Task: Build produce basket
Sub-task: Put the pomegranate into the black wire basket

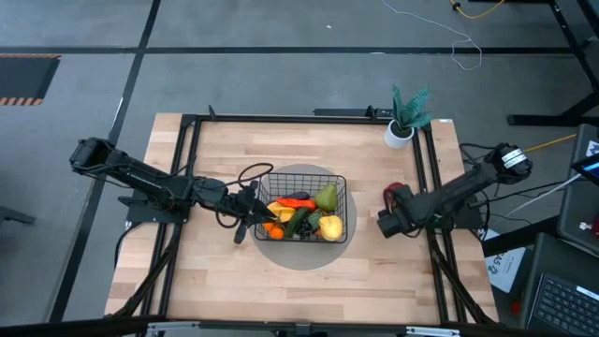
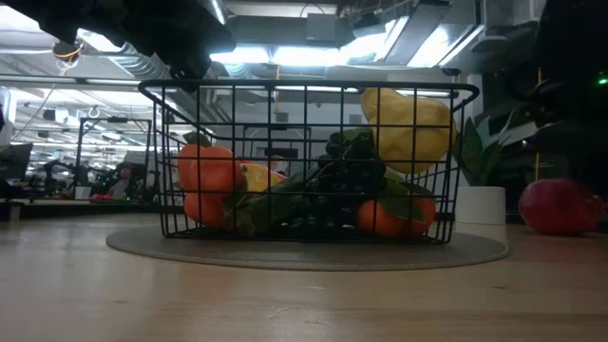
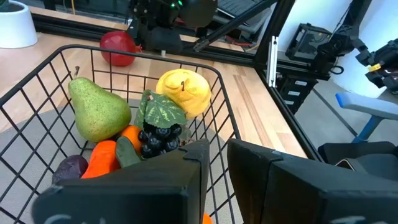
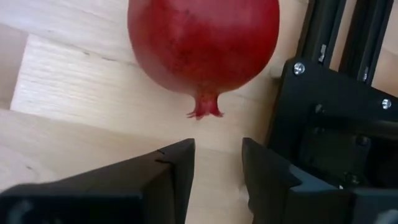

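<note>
The square black wire basket (image 1: 304, 178) stands on a grey round mat (image 1: 281, 257) at the table's middle. It holds produce: a green pear (image 3: 96, 109), a yellow fruit (image 3: 183, 90), dark grapes (image 3: 155, 140), orange pieces (image 2: 207, 171) and a carrot (image 3: 102, 158). My left gripper (image 3: 214, 180) hovers above the basket near its left near corner. A red fruit (image 4: 205, 50) lies on the wood to the basket's right, stem end toward my right gripper (image 4: 217, 165). That gripper hangs open just above and beside it, pointing steeply down and touching nothing. My left gripper has nothing in the narrow gap between its two fingers, both above the basket's rim. It comes nearly level from the table's left, above the rim near the left near corner (image 2: 185, 87). The basket stands upright on the mat.
A teal plant in a white pot (image 1: 404, 120) stands at the far right of the table. Black frame rails (image 1: 435, 187) run along both sides; one rail lies close beside the red fruit. Bare wood lies in front of the mat.
</note>
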`<state>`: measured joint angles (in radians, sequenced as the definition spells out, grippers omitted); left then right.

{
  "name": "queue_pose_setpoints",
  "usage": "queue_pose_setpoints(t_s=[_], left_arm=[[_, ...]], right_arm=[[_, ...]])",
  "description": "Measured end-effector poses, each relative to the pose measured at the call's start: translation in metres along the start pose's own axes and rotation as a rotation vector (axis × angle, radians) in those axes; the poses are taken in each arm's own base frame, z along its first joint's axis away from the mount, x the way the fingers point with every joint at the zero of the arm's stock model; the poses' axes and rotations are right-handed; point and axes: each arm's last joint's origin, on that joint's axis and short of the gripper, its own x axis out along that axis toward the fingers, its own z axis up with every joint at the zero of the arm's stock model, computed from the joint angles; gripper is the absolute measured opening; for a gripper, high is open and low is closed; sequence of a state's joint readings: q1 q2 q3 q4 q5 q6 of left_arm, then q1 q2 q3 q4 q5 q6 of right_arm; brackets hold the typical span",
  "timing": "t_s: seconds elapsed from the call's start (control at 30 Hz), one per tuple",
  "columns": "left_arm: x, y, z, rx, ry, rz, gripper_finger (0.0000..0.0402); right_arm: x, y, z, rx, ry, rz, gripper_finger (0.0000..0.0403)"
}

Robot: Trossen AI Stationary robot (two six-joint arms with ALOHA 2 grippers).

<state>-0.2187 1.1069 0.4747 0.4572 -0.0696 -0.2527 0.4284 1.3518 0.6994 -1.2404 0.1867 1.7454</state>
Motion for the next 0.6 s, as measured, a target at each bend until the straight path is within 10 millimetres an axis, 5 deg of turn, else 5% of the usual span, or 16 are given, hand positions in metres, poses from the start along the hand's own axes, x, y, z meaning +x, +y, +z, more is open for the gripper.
queue_pose_setpoints(t_s=[0.6], left_arm=[[0.000, 0.000, 0.000, 0.000, 0.000, 0.000, 0.0046]], right_arm=[[0.005, 0.006, 0.020, -0.030, 0.052, 0.015, 0.0124]])
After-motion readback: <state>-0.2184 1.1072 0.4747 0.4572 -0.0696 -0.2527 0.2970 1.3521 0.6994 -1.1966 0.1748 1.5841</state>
